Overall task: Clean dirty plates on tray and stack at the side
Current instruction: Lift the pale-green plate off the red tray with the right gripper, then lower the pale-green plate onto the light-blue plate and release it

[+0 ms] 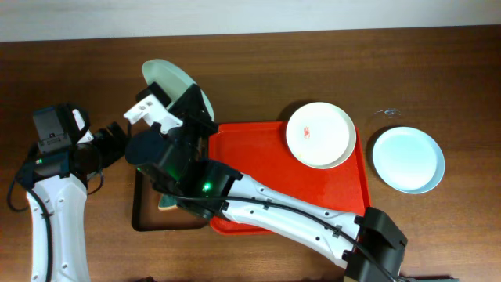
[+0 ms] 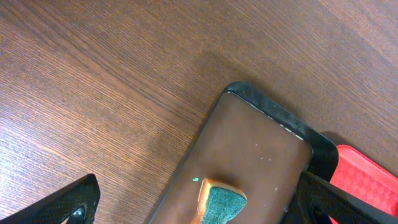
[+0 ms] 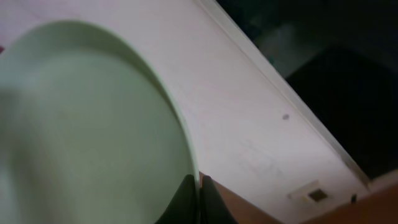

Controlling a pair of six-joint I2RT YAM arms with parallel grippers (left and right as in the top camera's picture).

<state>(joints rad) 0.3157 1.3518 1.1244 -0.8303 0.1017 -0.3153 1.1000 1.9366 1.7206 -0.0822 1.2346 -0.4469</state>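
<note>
My right gripper (image 1: 193, 103) is shut on the rim of the pale green plate (image 1: 167, 81) and holds it tilted up above the table's back left. In the right wrist view the fingers (image 3: 199, 198) pinch the plate's edge (image 3: 93, 124). The white plate (image 1: 319, 135), with a small red smear at centre, lies on the red tray (image 1: 258, 141) at its back right corner. The pale blue plate (image 1: 408, 159) lies on the table right of the tray. My left gripper (image 1: 109, 150) (image 2: 202, 210) is open wide and empty above and to the left of a green and yellow sponge (image 2: 222, 202).
The sponge (image 1: 166, 205) lies on a small black-rimmed brown tray (image 2: 255, 143) that touches the red tray's left side (image 2: 367, 180). My right arm crosses over the red tray and the brown tray (image 1: 143, 213). Bare wooden table lies to the left and behind.
</note>
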